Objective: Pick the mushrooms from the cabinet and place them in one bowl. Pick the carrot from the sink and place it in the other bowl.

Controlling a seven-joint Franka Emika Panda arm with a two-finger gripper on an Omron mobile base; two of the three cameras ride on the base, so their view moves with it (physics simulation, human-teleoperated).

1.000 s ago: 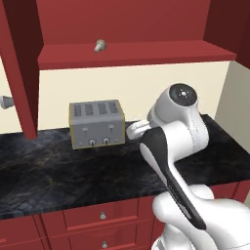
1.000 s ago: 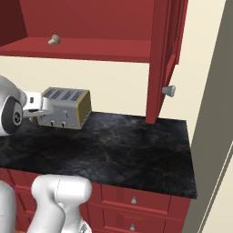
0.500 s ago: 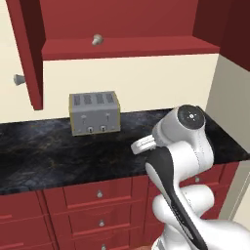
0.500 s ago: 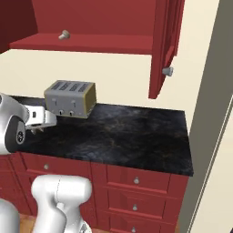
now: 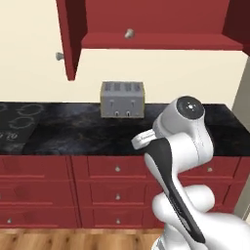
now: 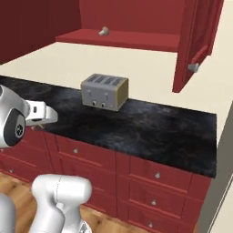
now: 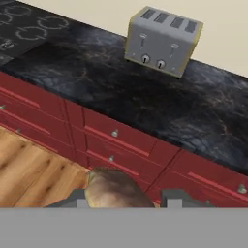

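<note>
in the hand view we note a rounded, tan-brown mushroom (image 7: pixel 115 188) pinched between the fingers of our hand (image 7: pixel 127 199), above the red drawers (image 7: pixel 116 140).

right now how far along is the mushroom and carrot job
Early. The cabinet door stands open and a mushroom sits between the gripper fingertips, so one pick looks done. Another small mushroom remains on the cabinet shelf above the toaster. Left: carry the held one to a bowl, fetch the shelf one, then move the carrot from the sink to the other bowl.
</note>
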